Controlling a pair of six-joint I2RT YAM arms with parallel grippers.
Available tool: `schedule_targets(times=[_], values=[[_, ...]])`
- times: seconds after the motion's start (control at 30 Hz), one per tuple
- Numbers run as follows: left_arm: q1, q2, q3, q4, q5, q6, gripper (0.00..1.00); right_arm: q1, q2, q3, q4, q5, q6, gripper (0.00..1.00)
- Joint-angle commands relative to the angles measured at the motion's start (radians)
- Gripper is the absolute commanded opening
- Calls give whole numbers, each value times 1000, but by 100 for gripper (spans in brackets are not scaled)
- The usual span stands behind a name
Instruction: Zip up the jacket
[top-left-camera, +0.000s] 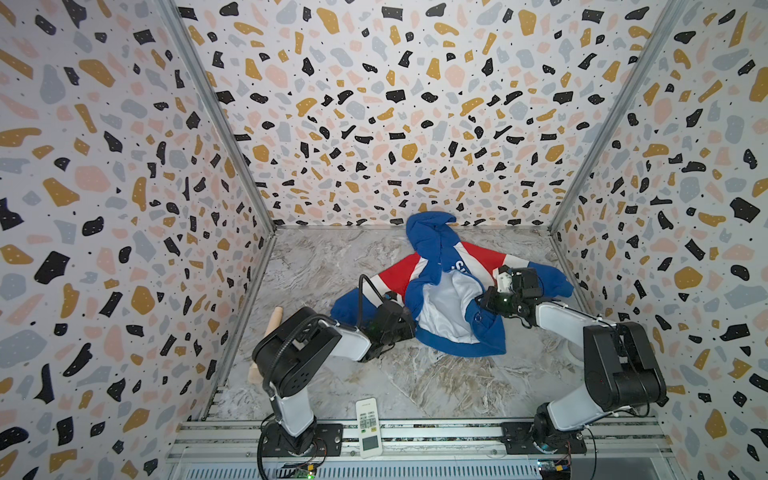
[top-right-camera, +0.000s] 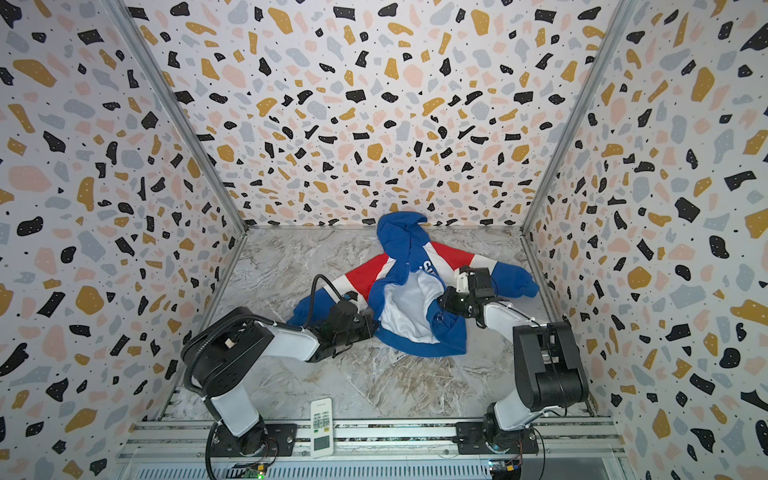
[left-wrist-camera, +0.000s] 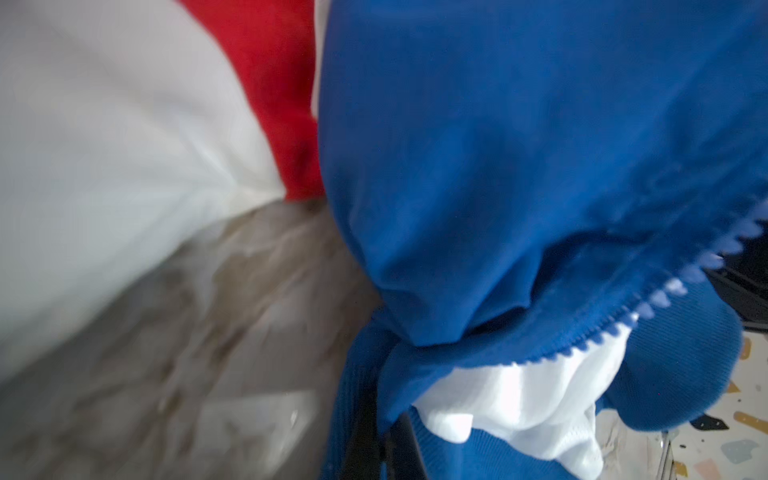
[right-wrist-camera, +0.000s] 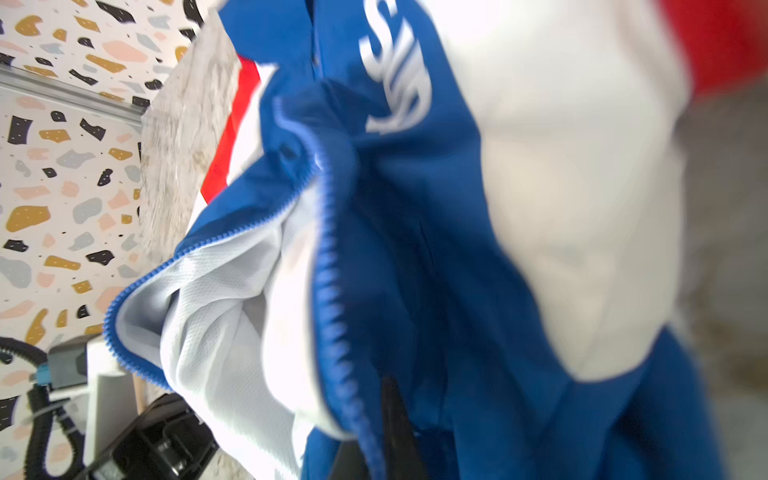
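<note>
As it lies, the jacket (top-left-camera: 446, 305) points hood-first at the wall (top-left-camera: 395, 124).

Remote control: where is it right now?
In both top views the remote control lies across the metal rail at the near edge, between the two arm bases, closer to the left arm's.

Left gripper (top-left-camera: 411, 323) and right gripper (top-left-camera: 482, 298) seemingly pinched shut.

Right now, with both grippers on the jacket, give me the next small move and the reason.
Probably draw the two front edges together. The jacket lies open, with white lining showing between its zipper rows. The left gripper and right gripper each look shut on a front edge, so closing that gap should come before any zipping.
</note>
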Motion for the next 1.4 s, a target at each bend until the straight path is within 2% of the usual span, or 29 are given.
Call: schedule_targets(times=[0.0,0.1,0.2,0.33,0.5,0.57,0.63,0.73,0.8,0.93,1.03,1.07,1.1,1.13,1.17,1.2,1.3,1.37], values=[[82,-5,59,11,-41,-11,0,-27,-40,97,-182,47,-109,0],[133,-65,47,-27,-69,-4,0,-24,-124,153,-335,154,-156,0],[135,-160,-13,-59,-93,50,0,-22,-242,160,-472,230,-174,0],[126,-278,-145,-26,-81,39,0,6,-452,69,-576,193,-129,0],[99,-356,-254,-3,-71,32,0,81,-568,20,-793,328,-101,0],[80,-364,-273,19,-62,30,0,99,-546,9,-874,358,-108,0],[64,-366,-280,31,-56,27,0,150,-519,18,-916,440,-87,0],[43,-376,-292,56,-46,20,0,339,-434,112,-988,660,33,0],[41,-386,-304,60,-45,20,0,488,-337,184,-1009,750,112,0],[40,-419,-335,69,-51,12,0,710,-71,301,-976,786,182,0],[40,-457,-353,52,-57,11,0,832,134,413,-987,809,207,1],[40,-472,-359,46,-61,11,0,867,185,452,-992,809,208,6],[40,-488,-366,37,-66,12,0,905,233,498,-997,806,211,15],[40,-502,-371,31,-72,15,0,938,269,536,-991,795,212,29],[40,-510,-377,28,-79,20,0,960,290,561,-978,776,210,48],[41,-517,-385,32,-85,25,0,981,305,579,-959,753,212,58],[41,-511,-395,27,-102,45,0,1017,280,568,-847,667,209,69],[41,-498,-398,31,-102,55,0,1017,214,512,-750,612,215,70]])
